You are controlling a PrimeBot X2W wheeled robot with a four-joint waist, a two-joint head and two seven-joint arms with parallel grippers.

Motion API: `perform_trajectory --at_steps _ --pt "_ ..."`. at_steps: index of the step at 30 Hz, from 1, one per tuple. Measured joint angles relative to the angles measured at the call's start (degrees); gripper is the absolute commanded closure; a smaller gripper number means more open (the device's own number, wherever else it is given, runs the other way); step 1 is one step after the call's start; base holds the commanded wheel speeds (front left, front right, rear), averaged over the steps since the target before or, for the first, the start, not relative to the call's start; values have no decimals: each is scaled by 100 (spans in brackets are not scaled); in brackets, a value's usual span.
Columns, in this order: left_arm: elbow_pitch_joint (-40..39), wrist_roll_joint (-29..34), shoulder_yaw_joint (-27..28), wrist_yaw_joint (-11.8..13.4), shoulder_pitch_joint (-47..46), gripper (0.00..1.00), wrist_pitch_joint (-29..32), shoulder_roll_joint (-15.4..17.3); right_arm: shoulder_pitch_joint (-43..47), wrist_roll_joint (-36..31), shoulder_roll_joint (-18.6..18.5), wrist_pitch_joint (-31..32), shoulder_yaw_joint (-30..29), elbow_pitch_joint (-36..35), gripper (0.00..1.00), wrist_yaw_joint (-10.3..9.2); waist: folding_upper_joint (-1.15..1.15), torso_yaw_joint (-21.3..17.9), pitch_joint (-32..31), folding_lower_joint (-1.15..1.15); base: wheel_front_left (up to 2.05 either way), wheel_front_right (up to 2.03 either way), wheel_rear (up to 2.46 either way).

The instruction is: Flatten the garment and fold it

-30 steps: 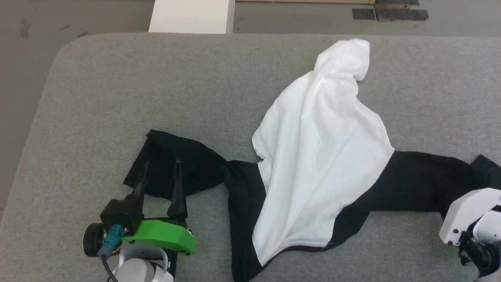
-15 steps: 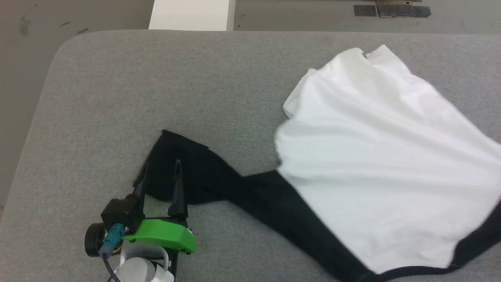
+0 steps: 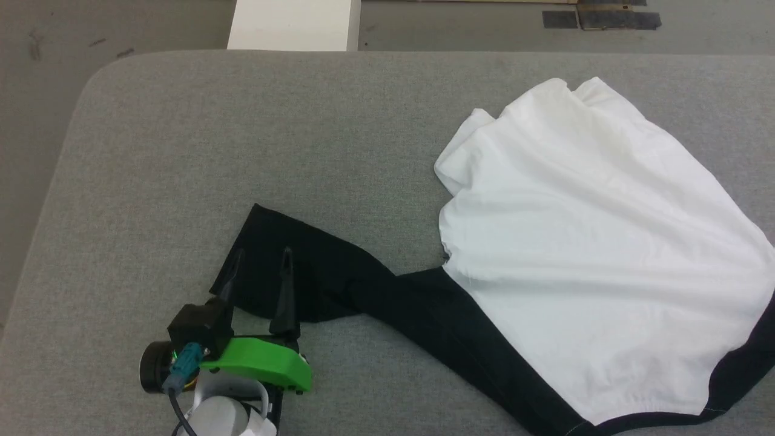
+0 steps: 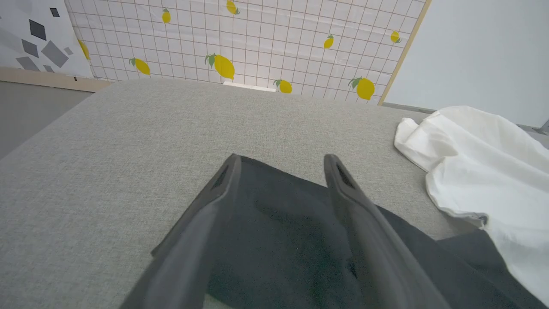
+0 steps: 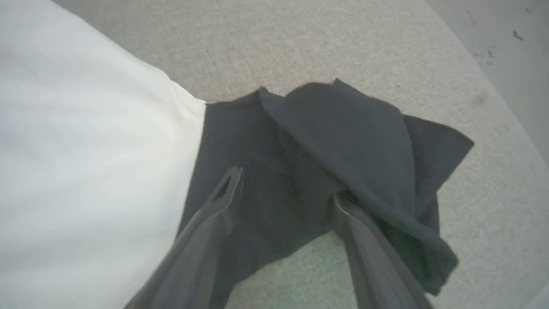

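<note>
The garment lies on the grey table [image 3: 181, 139]. Its white body [image 3: 599, 254] spreads wide at the right, with creases bunched at its far edge. A black band runs from its lower edge up-left to a black sleeve [image 3: 290, 272]. My left gripper [image 3: 261, 254] stands open over that sleeve, both fingers near the sleeve's end [image 4: 274, 223]. In the right wrist view my right gripper [image 5: 286, 184] is open over the other black sleeve [image 5: 343, 141], which is crumpled. A fold of it covers the right fingertip. The white body [image 5: 85, 163] lies to its left.
The table's rounded far-left corner [image 3: 103, 66] and left edge border grey floor. A white box [image 3: 293, 24] stands beyond the far edge, and dark tape patches [image 3: 599, 18] mark the floor. A lemon-patterned wall [image 4: 240, 38] rises behind the table.
The white body has swung from a narrow heap to a broad spread at the right. The left sleeve was dragged slightly right. The right arm has left the head view.
</note>
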Motion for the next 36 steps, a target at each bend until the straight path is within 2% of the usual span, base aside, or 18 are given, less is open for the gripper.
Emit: perform_trajectory --at_steps 7,12,15,24,33,36 --pt "46 -22 -38 0 12 0 79 5 604 684 474 -734 797 -1038 0 0 0 -111 -227 0 0 0 0" --pt "113 -46 -163 -1 65 0 475 77 1219 1088 563 -1023 1378 -1594 0 -1 0 -265 -400 0 0 0 0" --pt "65 -113 -364 -102 74 0 837 80 1484 1407 572 -1157 1733 -1664 0 -1 0 -366 -485 0 0 0 0" --pt "-45 -181 -1684 -838 -30 0 2406 -7 1652 1526 573 -1290 2194 -1719 0 -1 0 -603 -606 0 0 0 0" --pt "332 -475 -2114 -931 -200 0 3914 -73 1651 1594 573 -1295 2362 -1742 0 -1 0 -738 -541 0 0 0 0" --pt "346 -699 -2101 -858 -203 0 4140 -140 1651 1615 573 -1295 2393 -1746 0 -1 0 -764 -507 0 0 0 0"
